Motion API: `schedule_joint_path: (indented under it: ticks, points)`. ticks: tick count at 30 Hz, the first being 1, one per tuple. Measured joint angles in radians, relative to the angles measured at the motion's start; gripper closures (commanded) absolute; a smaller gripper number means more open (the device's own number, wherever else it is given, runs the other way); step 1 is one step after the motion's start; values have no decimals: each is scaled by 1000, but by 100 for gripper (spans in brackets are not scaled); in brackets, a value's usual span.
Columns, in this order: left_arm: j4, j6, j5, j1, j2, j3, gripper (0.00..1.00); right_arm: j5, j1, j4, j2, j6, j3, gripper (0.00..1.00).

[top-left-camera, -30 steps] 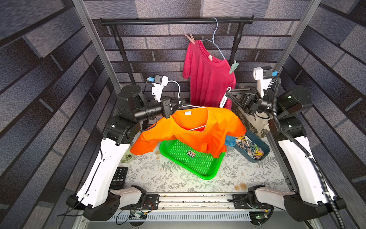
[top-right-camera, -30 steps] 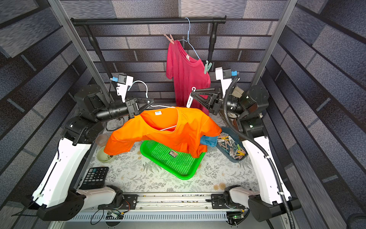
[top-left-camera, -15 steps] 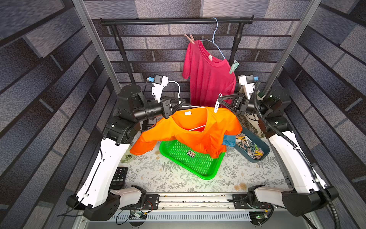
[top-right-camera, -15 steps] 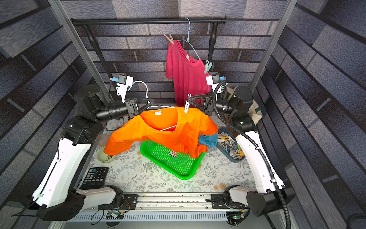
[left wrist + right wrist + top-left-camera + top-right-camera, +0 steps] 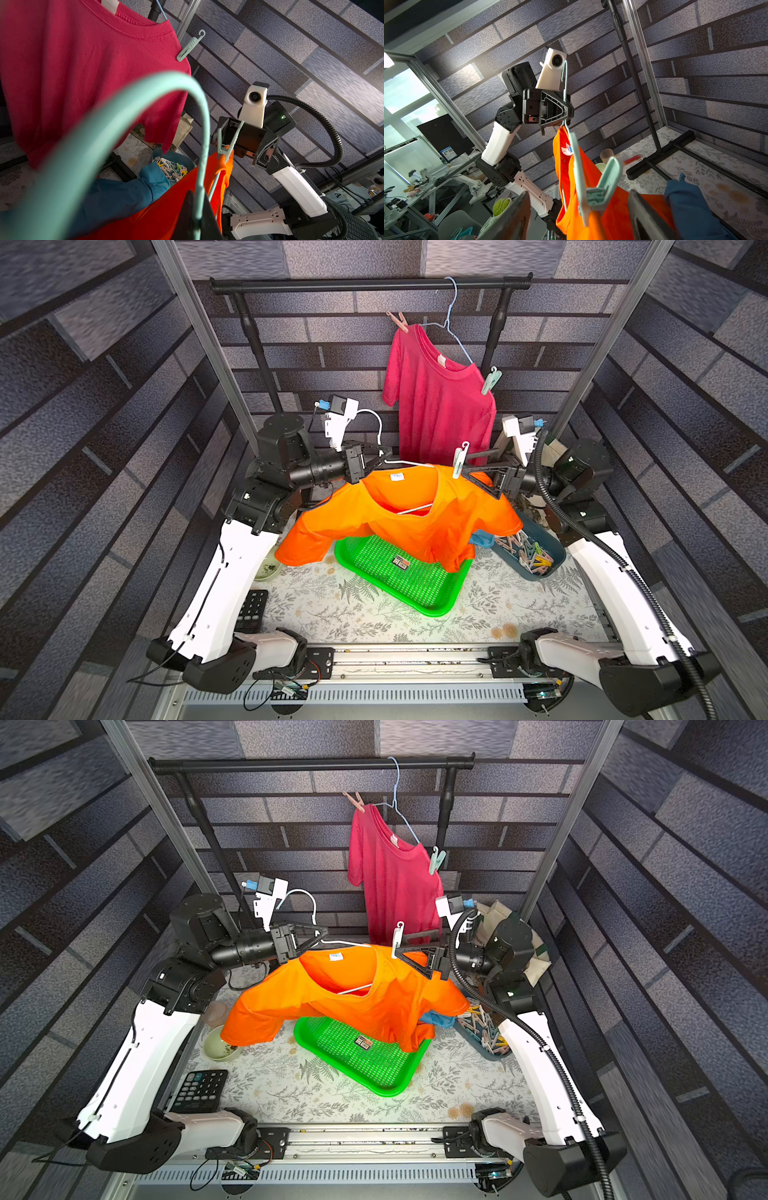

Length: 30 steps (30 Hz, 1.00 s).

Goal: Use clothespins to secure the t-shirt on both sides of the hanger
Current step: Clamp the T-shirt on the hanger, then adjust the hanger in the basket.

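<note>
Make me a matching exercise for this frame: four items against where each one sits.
Items:
1. red t-shirt
2. orange t-shirt
3. green tray
4. loose clothespins

Places:
A. in the blue bin
B. flat on the table
C. hanging from the black rail
D. on the hanger held by the left gripper

Pairs: 1-C, 2-D, 3-B, 4-A

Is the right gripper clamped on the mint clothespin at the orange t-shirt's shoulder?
No: in the right wrist view the right gripper is open, its jaws clear of the mint clothespin, which pinches the orange t-shirt unaided.
</note>
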Motion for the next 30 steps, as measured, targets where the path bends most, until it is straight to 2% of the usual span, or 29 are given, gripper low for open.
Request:
schedule_joint_path:
  ticks: [4, 9, 12, 14, 17, 19, 23, 30]
  points:
    - [-2, 1, 0, 2, -9, 1, 97, 36, -15, -153, -29, -95, 0, 23]
    - [-1, 2, 0, 22, -42, -1, 96, 59, -32, -252, -99, -150, -53, 25]
    - [-1, 2, 1, 35, -64, -2, 96, 67, -38, -304, -151, -176, -90, 36]
    - [-1, 2, 1, 41, -74, -4, 96, 76, -38, -333, -182, -197, -106, 48]
    - [-1, 2, 1, 46, -83, -15, 96, 89, -43, -378, -210, -223, -117, 77]
    - [-1, 2, 1, 47, -83, -20, 96, 93, -48, -398, -215, -230, -119, 88]
    - [-21, 27, -16, 47, -84, -26, 97, 109, -69, -416, -209, -232, -120, 97]
    - [-75, 84, -80, 47, -107, -69, 97, 141, -128, -415, -171, -208, -74, 100]
